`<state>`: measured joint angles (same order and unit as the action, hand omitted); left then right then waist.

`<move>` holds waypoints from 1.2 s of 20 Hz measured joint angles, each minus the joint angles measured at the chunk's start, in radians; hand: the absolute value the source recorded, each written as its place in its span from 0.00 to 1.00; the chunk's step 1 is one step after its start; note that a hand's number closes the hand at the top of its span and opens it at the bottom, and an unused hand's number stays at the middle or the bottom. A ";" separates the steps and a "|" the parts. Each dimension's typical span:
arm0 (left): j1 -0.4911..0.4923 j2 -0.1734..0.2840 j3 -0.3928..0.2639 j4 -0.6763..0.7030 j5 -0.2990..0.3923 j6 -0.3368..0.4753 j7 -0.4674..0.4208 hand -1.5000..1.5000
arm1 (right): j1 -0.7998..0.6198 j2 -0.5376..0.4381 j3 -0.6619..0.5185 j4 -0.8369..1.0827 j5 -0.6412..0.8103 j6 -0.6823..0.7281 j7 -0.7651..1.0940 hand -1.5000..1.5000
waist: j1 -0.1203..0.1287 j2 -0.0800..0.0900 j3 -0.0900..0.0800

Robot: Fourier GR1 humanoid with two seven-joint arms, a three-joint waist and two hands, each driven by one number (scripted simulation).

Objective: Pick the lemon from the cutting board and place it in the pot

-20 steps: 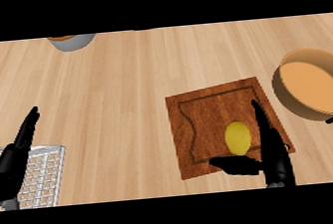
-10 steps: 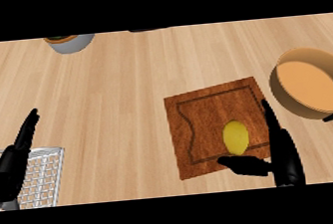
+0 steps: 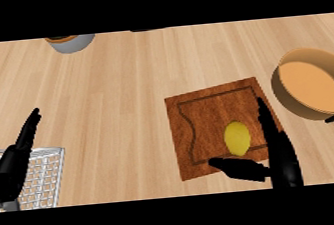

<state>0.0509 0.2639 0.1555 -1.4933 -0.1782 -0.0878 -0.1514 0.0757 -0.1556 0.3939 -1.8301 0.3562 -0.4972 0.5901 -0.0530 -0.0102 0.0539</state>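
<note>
Head view: lemon (image 3: 237,138) on cutting board (image 3: 219,125), between open right robot hand's (image 3: 278,157) fingers and thumb.

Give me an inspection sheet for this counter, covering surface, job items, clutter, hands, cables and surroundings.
Surface: light wooden counter.
Job's things: lemon lies on the cutting board; pot stands right of the board, nothing seen inside it.
Clutter: wire rack at lower left; grey bowl at the top edge.
Hands: right hand open, fingers beside the lemon's right, thumb below it; left hand open, resting over the rack.
Cables: nothing seen.
Surroundings: nothing seen beyond the counter.
</note>
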 measured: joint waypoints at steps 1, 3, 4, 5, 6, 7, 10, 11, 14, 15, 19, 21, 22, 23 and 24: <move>0.000 0.000 0.000 -0.001 0.000 -0.001 0.000 0.50 | 0.006 0.008 -0.002 -0.001 -0.014 -0.006 -0.016 0.00 | 0.000 0.000 0.000; 0.000 0.000 0.000 -0.002 0.000 -0.002 0.001 0.50 | 0.022 0.020 -0.005 0.001 -0.041 -0.012 -0.047 0.00 | 0.000 0.001 0.000; -0.001 0.000 -0.001 -0.002 0.001 -0.005 0.002 0.50 | 0.026 0.030 -0.007 0.007 -0.053 -0.018 -0.063 0.00 | 0.002 0.002 0.000; -0.003 0.000 -0.002 -0.002 0.001 -0.006 0.002 0.50 | 0.029 0.037 -0.009 0.013 -0.065 -0.020 -0.076 0.00 | 0.003 0.002 0.000; -0.003 0.000 -0.003 -0.003 0.002 -0.005 0.000 0.50 | 0.033 0.043 -0.015 0.019 -0.079 -0.023 -0.091 0.00 | 0.004 0.003 0.000; -0.004 0.000 -0.003 -0.003 0.002 -0.005 0.000 0.50 | 0.040 0.050 -0.018 0.029 -0.093 -0.025 -0.108 0.00 | 0.005 0.004 -0.001; -0.007 0.000 -0.007 -0.003 0.004 -0.010 0.002 0.50 | 0.047 0.070 -0.030 0.050 -0.138 -0.024 -0.151 0.00 | 0.008 0.005 0.000; -0.009 0.000 -0.008 -0.002 0.004 -0.010 0.000 0.50 | 0.048 0.075 -0.036 0.060 -0.151 -0.024 -0.167 0.00 | 0.010 0.005 -0.001; -0.014 0.001 -0.012 -0.002 0.006 -0.015 0.004 0.50 | 0.049 0.075 -0.032 0.106 -0.159 -0.011 -0.219 1.00 | 0.015 0.008 -0.001; -0.015 0.001 -0.013 -0.001 0.005 -0.014 0.000 0.50 | 0.053 0.062 -0.026 0.123 -0.149 -0.003 -0.240 1.00 | 0.016 0.008 -0.001; -0.017 0.001 -0.016 0.000 0.009 -0.019 0.004 0.50 | 0.054 0.072 -0.029 0.179 -0.169 0.004 -0.327 1.00 | 0.018 0.008 -0.001; -0.019 0.001 -0.017 0.000 0.008 -0.018 0.000 0.50 | 0.056 0.082 -0.038 0.200 -0.194 0.011 -0.371 1.00 | 0.019 0.007 -0.001; -0.017 0.001 -0.017 0.000 0.010 -0.019 0.001 0.50 | 0.055 0.088 -0.041 0.212 -0.204 0.014 -0.392 1.00 | 0.018 0.007 -0.001; -0.016 0.001 -0.017 -0.001 0.011 -0.022 0.003 0.50 | 0.053 0.095 -0.048 0.219 -0.217 0.015 -0.413 1.00 | 0.017 0.007 -0.001; -0.016 0.001 -0.017 -0.001 0.012 -0.023 0.004 0.50 | 0.056 0.104 -0.050 0.227 -0.227 0.015 -0.437 1.00 | 0.017 0.007 -0.001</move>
<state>0.0352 0.2654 0.1389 -1.4942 -0.1660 -0.1106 -0.1477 0.1317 -0.0521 0.3438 -1.6026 0.1295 -0.4823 0.1528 -0.0364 -0.0037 0.0532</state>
